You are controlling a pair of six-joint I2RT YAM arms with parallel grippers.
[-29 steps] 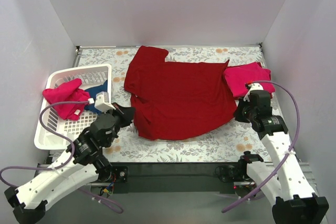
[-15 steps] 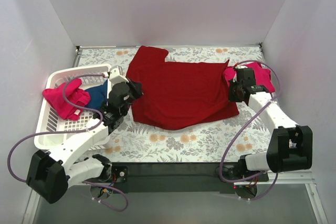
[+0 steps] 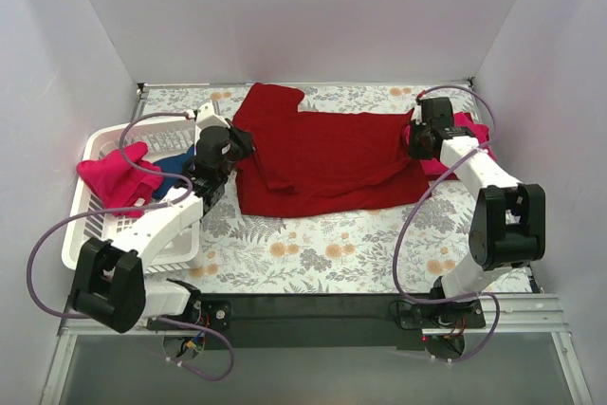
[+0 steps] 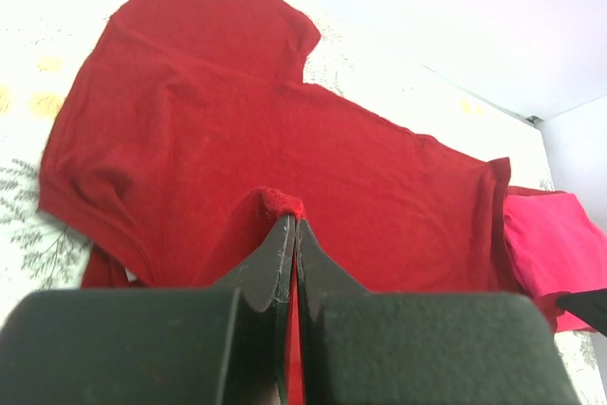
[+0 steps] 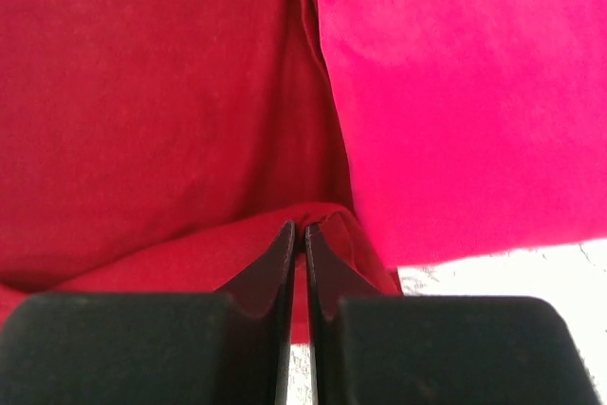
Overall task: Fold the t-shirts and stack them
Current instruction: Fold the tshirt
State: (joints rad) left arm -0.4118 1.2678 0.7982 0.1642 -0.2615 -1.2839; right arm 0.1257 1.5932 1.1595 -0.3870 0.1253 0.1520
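Note:
A large dark red t-shirt (image 3: 322,158) lies spread across the middle of the table, its near edge lifted and drawn back over itself. My left gripper (image 3: 241,145) is shut on the dark red cloth at the shirt's left side; the pinched fold (image 4: 281,202) shows at my fingertips (image 4: 290,219). My right gripper (image 3: 411,145) is shut on the same shirt's right side, with cloth bunched at its tips (image 5: 304,228). A folded bright pinkish-red t-shirt (image 3: 467,130) lies right next to it (image 5: 455,92). Another pinkish-red t-shirt (image 3: 116,177) and a navy blue one (image 3: 173,174) sit in the basket.
The white slatted basket (image 3: 142,126) stands at the left edge of the flowered table (image 3: 322,253), right beside my left arm. White walls close in the back and both sides. The folded pink shirt touches the dark red shirt's right edge (image 4: 550,244).
Both arms have swung from the near side toward the back, carrying the dark red shirt's near edge up and over the shirt. Both grippers have stayed shut.

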